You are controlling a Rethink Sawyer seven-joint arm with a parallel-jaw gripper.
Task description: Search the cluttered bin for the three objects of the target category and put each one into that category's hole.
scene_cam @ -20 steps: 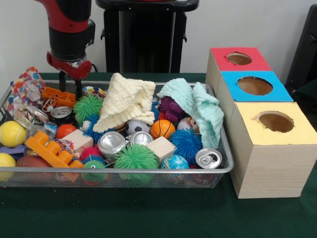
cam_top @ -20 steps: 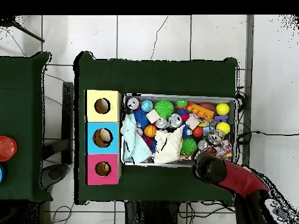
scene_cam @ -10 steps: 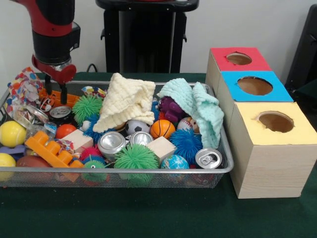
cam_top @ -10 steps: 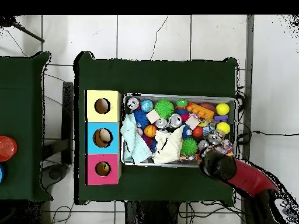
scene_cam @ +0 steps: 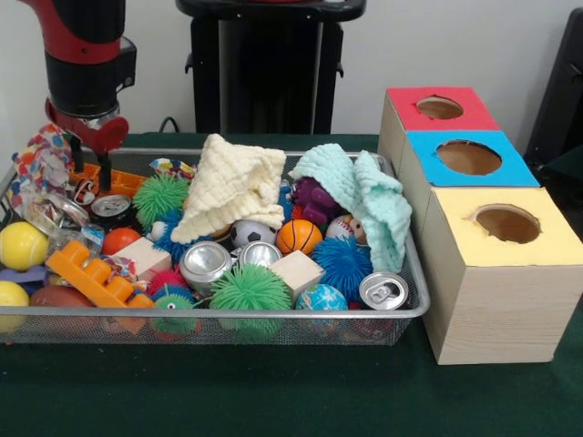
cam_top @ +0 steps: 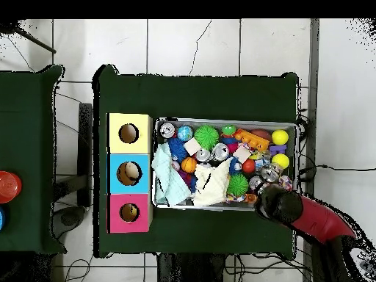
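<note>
Green-covered table [scene_cam: 291, 401] carrying wire bin [scene_cam: 414, 273] of mixed toys, gripper [scene_cam: 94, 168] lowered at bin's far corner beside orange block [scene_cam: 123, 182], finger opening and contact not discernible, soda cans [scene_cam: 205, 264] in bin's middle, three coloured hole boxes [scene_cam: 465, 159] alongside.

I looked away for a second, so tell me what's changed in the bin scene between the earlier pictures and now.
Only the arm moved: in the front view it slid left along the bin's far rim, towards the corner, and its gripper now hangs there. It took nothing and dropped nothing. The toys, cans, both cloths and the three boxes look just as before.
</note>
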